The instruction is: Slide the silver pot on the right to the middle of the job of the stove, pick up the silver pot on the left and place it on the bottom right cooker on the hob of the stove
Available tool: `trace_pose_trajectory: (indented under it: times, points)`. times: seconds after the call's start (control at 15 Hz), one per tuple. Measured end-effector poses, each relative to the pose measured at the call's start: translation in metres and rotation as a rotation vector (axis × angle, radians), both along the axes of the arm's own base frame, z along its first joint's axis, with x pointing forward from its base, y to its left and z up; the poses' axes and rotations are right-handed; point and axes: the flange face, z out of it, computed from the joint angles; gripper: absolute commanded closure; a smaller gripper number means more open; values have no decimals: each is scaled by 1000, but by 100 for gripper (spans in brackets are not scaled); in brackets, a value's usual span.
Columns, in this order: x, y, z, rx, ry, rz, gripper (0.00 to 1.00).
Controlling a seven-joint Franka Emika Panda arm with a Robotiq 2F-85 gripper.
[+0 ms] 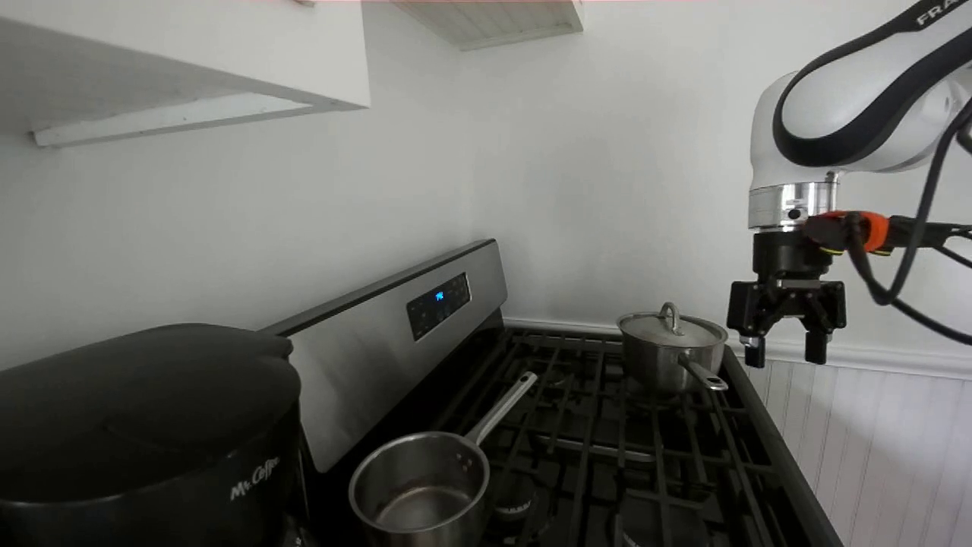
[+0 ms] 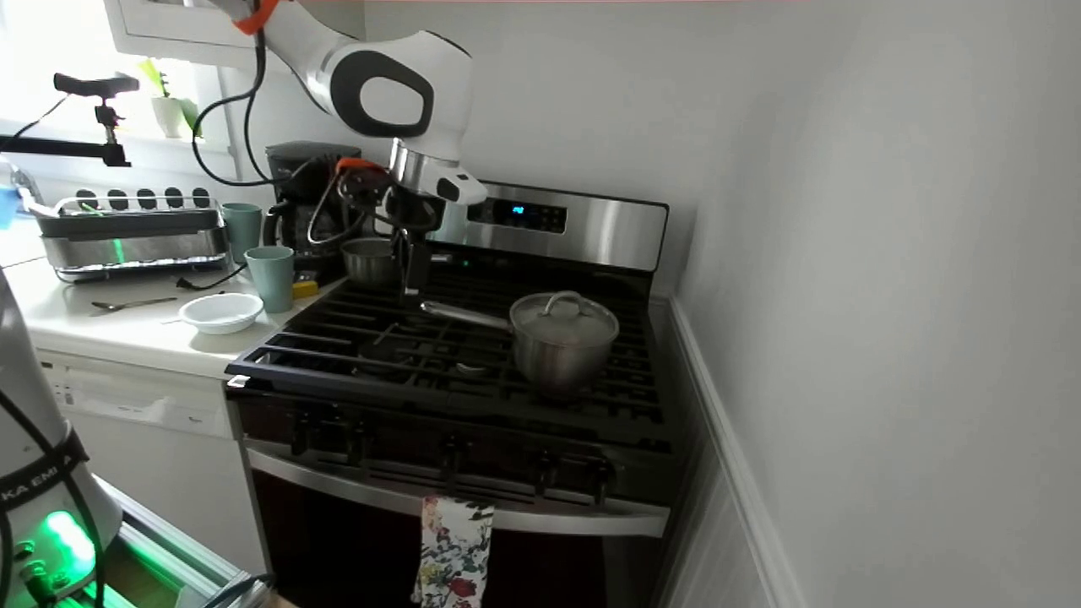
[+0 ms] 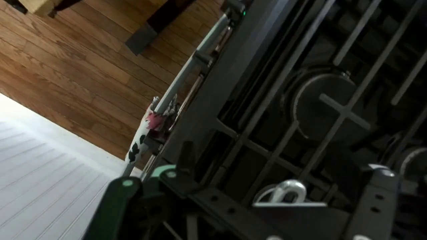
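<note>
In an exterior view, the jaws are spread wide with nothing between them; the lidded saucepan (image 1: 661,361) sits at the right of the hob surface (image 1: 600,448), the lidless saucepan (image 1: 425,486) at its back left. In an exterior view, the lidded saucepan (image 2: 562,355) stands right of centre, so slide and transfer both look undone. In the wrist view, a bright metal loop (image 3: 289,184), perhaps a handle, shows ungrasped.

Wall (image 1: 607,190): plain, pale grey, unevenly lit | Panelling (image 1: 911,471): white, vertically grooved, below a white rail (image 1: 896,362) | Cabinet (image 1: 213,45): white, overhead | Window (image 2: 42,38): glaring bright, upper left of an exterior view | Counter (image 2: 110,333): white, above a white dishwasher (image 2: 169,473) | Floor (image 3: 83,73): brown wood planks, bordered by a white baseboard (image 3: 43,128)
</note>
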Motion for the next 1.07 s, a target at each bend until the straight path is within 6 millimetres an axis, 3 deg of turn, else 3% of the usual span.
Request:
trace_pose_trajectory:
  times: [0.4, 0.73, 0.87, 1.0, 1.07]
  points:
    - [41, -15, -19, -128, -50, -187, 0]
    - [62, -24, -35, -166, -14, -257, 1]
    - [67, -28, -40, -173, -11, -273, 7]
    - [72, -31, -45, -179, -12, -281, 31]
    - [73, -32, -48, -181, -11, -283, 33]
